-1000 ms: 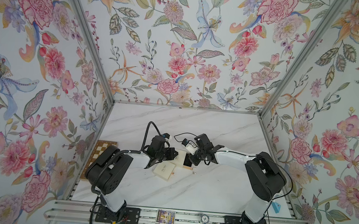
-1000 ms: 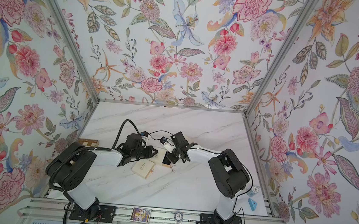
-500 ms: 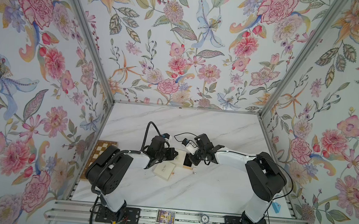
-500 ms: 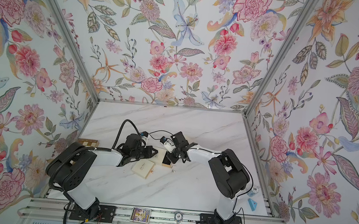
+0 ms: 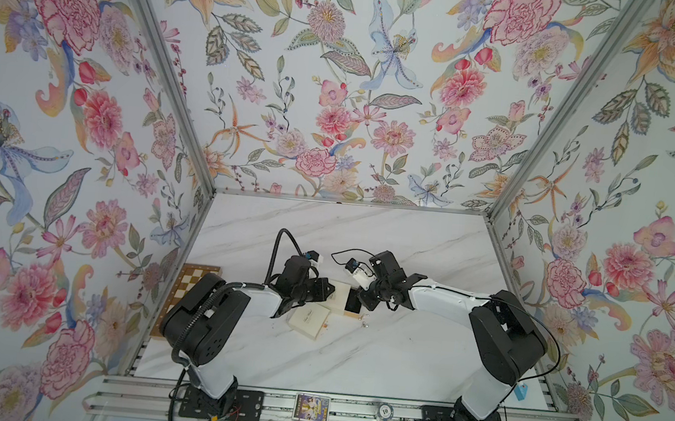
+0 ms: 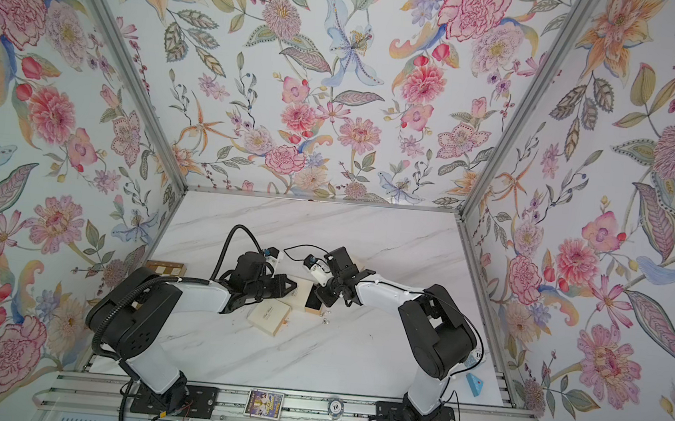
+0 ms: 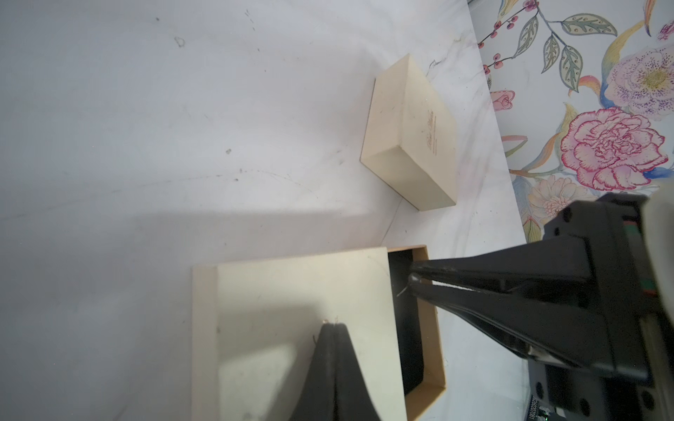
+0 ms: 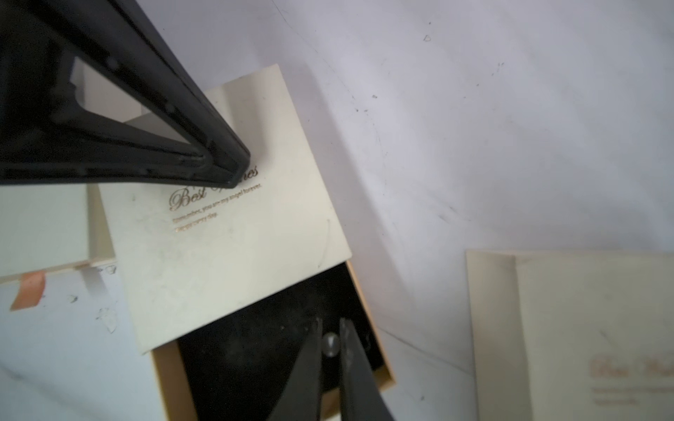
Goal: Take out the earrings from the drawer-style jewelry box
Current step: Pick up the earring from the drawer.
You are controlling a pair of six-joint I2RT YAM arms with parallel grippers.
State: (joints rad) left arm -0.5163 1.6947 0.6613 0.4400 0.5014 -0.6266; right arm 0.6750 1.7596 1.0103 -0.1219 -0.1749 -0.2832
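The jewelry box is a cream sleeve [image 8: 226,233] with gold lettering. Its tan drawer [image 8: 368,302], lined in black, is slid part-way out. In both top views it lies mid-table [image 5: 340,297] between the arms. My right gripper [image 8: 330,328] reaches into the drawer and is shut on a round, bead-like earring [image 8: 330,344]. My left gripper [image 7: 332,324] is shut with nothing in it; its tips press on the sleeve's top [image 7: 291,291]. Two tiny glinting earrings [image 5: 364,320] lie on the table beside the drawer's open end.
A second cream box [image 5: 309,320] lies just in front of the jewelry box, nearer the rail. A chessboard [image 5: 196,278] lies flat by the left wall. A card pack [image 5: 311,407] and a chip [image 5: 386,410] sit on the front rail. A blue piece [image 5: 521,391] lies at the right edge.
My right gripper's jaws have drawn a little closer together around the bead. My right arm has shifted a little, its elbow outward; my left arm and the box stay where they were.
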